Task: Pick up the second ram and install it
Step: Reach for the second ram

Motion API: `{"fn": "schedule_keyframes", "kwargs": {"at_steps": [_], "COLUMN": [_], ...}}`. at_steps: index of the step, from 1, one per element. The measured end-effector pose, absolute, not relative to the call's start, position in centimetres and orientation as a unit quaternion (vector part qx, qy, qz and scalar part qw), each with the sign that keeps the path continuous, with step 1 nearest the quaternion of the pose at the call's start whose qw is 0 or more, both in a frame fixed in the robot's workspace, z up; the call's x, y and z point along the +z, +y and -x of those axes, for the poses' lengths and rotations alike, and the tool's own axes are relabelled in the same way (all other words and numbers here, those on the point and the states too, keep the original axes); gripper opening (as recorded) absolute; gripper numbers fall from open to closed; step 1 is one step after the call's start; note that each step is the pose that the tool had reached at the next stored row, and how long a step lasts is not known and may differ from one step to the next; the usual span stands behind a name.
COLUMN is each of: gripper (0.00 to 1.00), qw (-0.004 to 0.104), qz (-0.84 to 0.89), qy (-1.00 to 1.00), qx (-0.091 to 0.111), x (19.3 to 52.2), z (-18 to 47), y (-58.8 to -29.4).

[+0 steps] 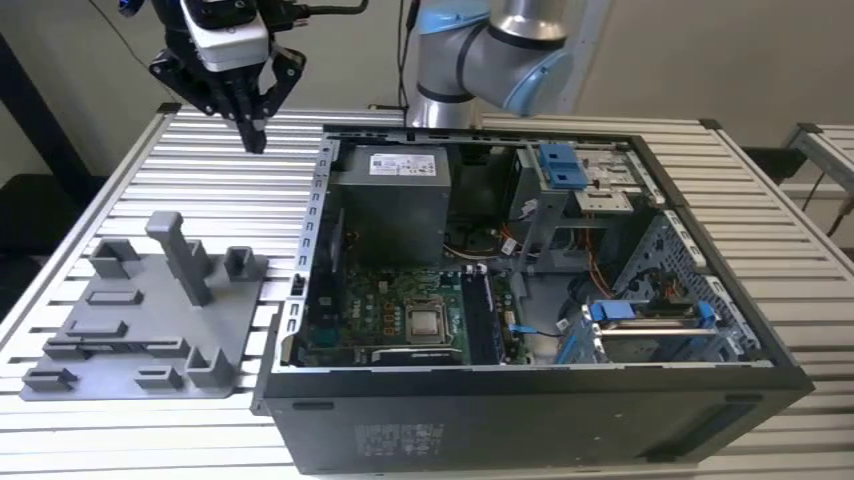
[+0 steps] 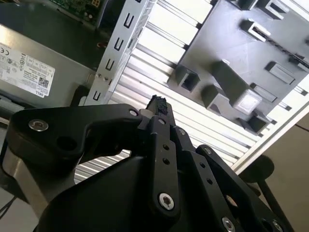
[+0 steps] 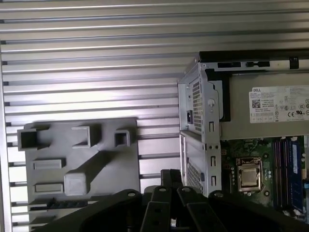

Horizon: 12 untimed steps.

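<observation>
The gripper hangs above the table between the gray holder and the computer case, fingers pressed together on nothing. The second ram stick still sits in the holder, not in the slots beside the processor, so picking it up and installing it are left.

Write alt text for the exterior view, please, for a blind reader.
An open computer case sits on a slatted table, motherboard exposed. To the exterior view's left stands a grey fixture, with the shut gripper raised beyond it.
</observation>
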<state>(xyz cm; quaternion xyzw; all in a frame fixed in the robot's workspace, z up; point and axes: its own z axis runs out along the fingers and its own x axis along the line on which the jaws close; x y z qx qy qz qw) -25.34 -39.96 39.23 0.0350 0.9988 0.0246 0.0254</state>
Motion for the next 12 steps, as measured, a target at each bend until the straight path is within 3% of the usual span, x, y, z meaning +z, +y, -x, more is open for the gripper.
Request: {"fn": "schedule_keyframes", "kwargs": {"at_steps": [12], "gripper": [0.11], "qw": [0.031], "qz": [-0.035], "qy": [0.999], "qx": [0.025], "x": [39.2], "z": [29.2], "y": [-40.0]}}
